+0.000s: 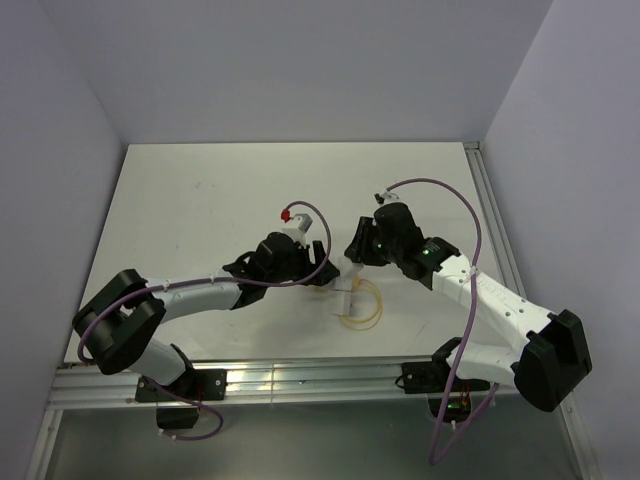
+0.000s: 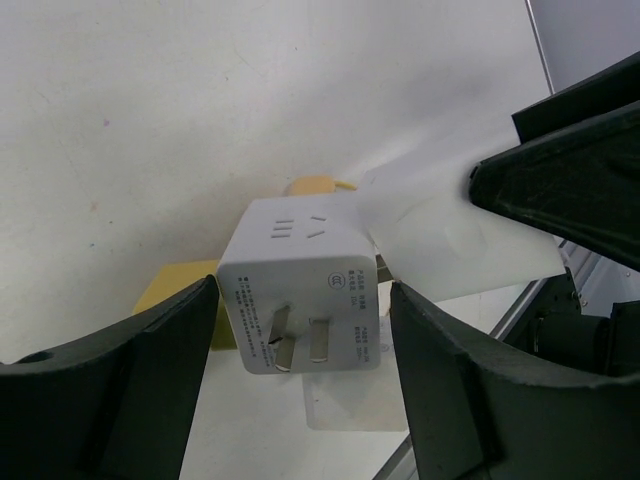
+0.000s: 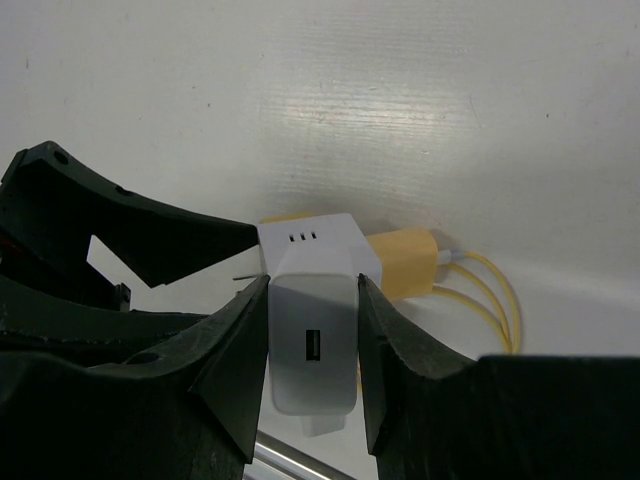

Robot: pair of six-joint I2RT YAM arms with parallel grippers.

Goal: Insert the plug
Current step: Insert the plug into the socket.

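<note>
My right gripper (image 3: 312, 285) is shut on the plug (image 3: 312, 345), a white USB charger with its port facing the camera. The plug's front end meets one face of a white cube adapter (image 3: 310, 240). In the left wrist view the plug (image 2: 450, 235) sits against the adapter's (image 2: 300, 290) right side, with a sliver of prong showing between them. The adapter's own flat prongs point at that camera. My left gripper (image 2: 302, 300) is open, one finger on each side of the adapter with small gaps. From above, both grippers meet over the adapter (image 1: 345, 285).
A yellow charger (image 3: 400, 262) is plugged into another face of the adapter, and its yellow cable (image 3: 480, 290) loops on the white table (image 1: 200, 200). A metal rail (image 1: 300, 375) runs along the table's near edge. Grey walls close in the left, back and right.
</note>
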